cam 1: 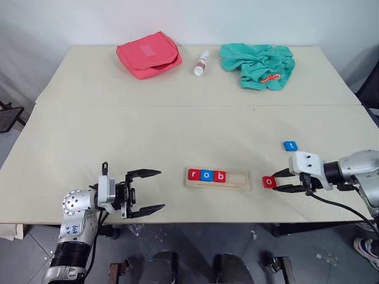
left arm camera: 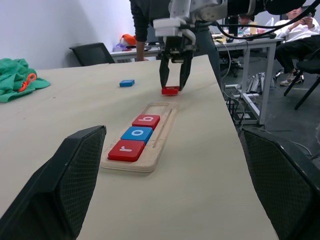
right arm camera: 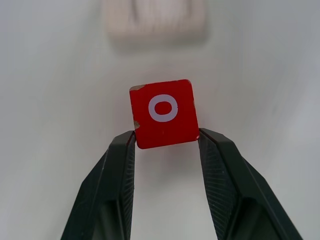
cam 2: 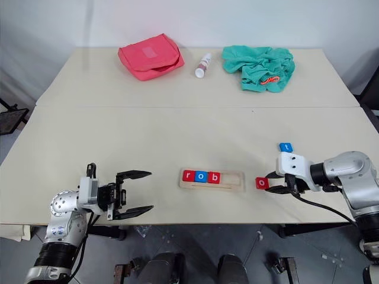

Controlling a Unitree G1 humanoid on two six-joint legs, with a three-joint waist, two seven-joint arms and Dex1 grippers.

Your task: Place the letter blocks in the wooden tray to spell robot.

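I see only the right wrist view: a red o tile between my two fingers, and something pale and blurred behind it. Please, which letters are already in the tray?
Observer: The wooden tray holds the red r, blue o and red b from its left end. The two places at its right end are free.
Operator: And where is the t?
Observer: The blue t tile lies flat on the table, beyond the right end effector and apart from the tray.
Operator: Is the left arm in my way?
Observer: No. The left end effector is open, to the left of the tray and apart from it.
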